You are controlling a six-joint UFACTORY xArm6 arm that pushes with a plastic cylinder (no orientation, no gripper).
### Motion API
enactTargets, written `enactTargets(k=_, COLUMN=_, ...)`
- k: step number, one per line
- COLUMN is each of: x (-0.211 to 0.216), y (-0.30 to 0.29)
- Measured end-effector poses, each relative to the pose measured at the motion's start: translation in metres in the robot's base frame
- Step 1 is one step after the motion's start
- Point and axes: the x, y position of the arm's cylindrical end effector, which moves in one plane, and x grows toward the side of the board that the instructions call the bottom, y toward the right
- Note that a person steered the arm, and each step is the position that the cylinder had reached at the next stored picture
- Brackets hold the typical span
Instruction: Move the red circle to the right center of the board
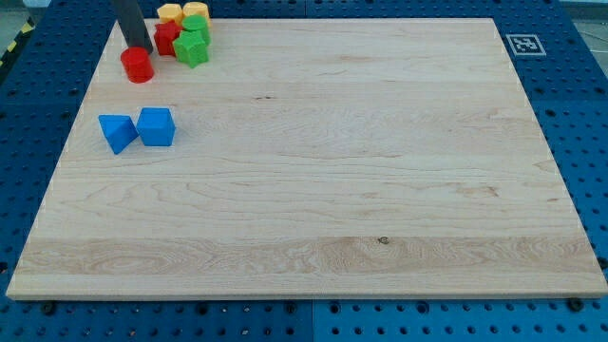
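Observation:
The red circle (138, 66), a short red cylinder, stands near the top left corner of the wooden board (380, 190). My tip (139, 48) is the lower end of the dark rod that comes down from the view's top. It sits just behind the red circle, at its top edge, and looks to be touching it. Right of the tip is a tight cluster: a red block (167, 39), two green blocks (191, 49) (196, 26) and two yellow blocks (171, 12) (196, 9).
A blue triangle-like block (117, 132) and a blue cube (157, 126) stand side by side at the left, below the red circle. A black and white marker (523, 44) sits off the board's top right corner. Blue pegboard surrounds the board.

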Motion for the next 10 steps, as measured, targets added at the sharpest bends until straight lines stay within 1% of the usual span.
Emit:
enactTargets(k=1, x=0.0, y=0.0)
enactTargets(k=3, x=-0.003, y=-0.035)
enactTargets(k=4, x=0.001, y=-0.021)
enactTargets(k=5, x=0.025, y=-0.002)
enactTargets(k=6, x=0.038, y=-0.002)
enactTargets(k=7, x=0.035, y=-0.014)
enactTargets(k=8, x=0.049, y=-0.004)
enactTargets(k=9, x=0.063, y=0.027)
enactTargets(k=10, x=0.069, y=0.033)
